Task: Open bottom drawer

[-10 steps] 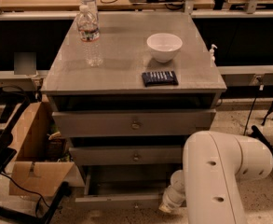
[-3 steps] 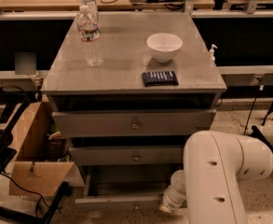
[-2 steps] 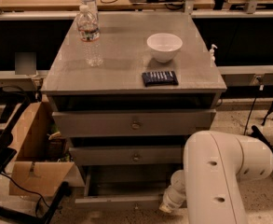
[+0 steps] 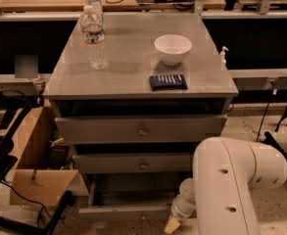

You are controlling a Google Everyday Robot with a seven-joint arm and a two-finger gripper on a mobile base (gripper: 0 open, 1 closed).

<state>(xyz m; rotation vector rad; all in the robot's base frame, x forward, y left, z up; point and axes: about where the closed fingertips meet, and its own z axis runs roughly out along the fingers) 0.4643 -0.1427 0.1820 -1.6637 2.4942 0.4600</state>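
Note:
The grey cabinet [image 4: 138,84] has three drawer fronts stacked below its top. The bottom drawer [image 4: 128,210] stands pulled out towards me, and its grey tray interior [image 4: 133,192] shows from above. Its front shows only as a thin strip, and I can just see its knob. My gripper [image 4: 172,224] hangs low at the drawer's front right corner, at the end of the big white arm [image 4: 231,180]. It is close to the bottom edge of the view.
Above are the mid-sized drawer front [image 4: 142,164] and the widest one [image 4: 142,129], each with a round knob. On the cabinet top stand a water bottle [image 4: 94,33], a white bowl [image 4: 172,49] and a dark packet [image 4: 168,82]. An open cardboard box [image 4: 35,170] sits left.

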